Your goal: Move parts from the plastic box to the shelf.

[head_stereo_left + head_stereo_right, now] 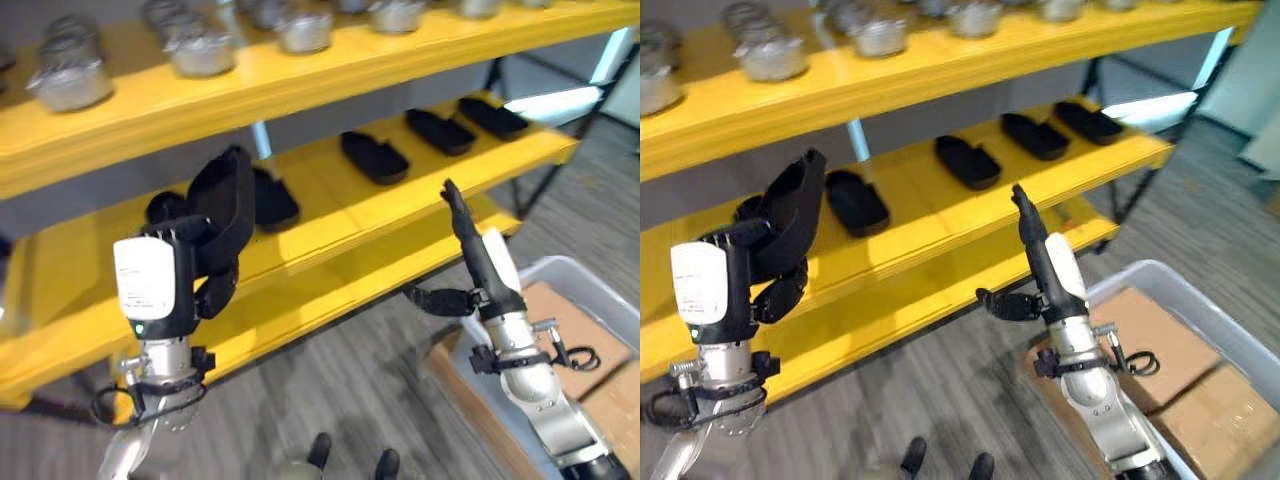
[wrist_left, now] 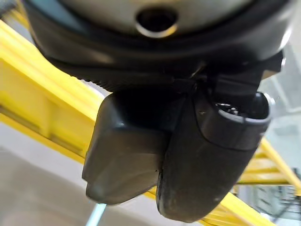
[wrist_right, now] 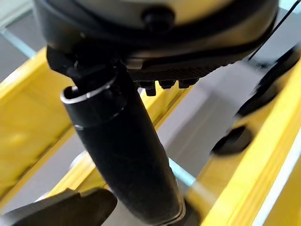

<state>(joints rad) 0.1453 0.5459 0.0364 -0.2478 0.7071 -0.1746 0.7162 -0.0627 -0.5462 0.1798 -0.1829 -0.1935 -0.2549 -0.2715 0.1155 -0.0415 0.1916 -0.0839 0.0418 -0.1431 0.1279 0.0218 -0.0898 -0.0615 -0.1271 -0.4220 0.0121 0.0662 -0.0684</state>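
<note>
The left hand was raised in front of the middle yellow shelf, its fingers curled round a black moulded part that stood nearly upright, its upper end well above the shelf's front edge. In the left wrist view the thumb pressed against the part's dark shell. 5 more black parts already lay in a row along that shelf, the nearest one just behind the held piece. The right hand stood apart to the right, fingers straight and pointing up, thumb out to the side, holding nothing. The grey plastic box sat at the lower right with cardboard inside it.

The main risk, as I judged it, was collision: the held part was close to the nearest shelved one, and setting it down without shifting left could knock that neighbour or stack on it. The part was also tilted steeply; released that way at the front lip, it could tip forward and drop to the floor. The upper shelf, carrying metal castings, overhung the space, so lifting too high could strike its edge.
</note>
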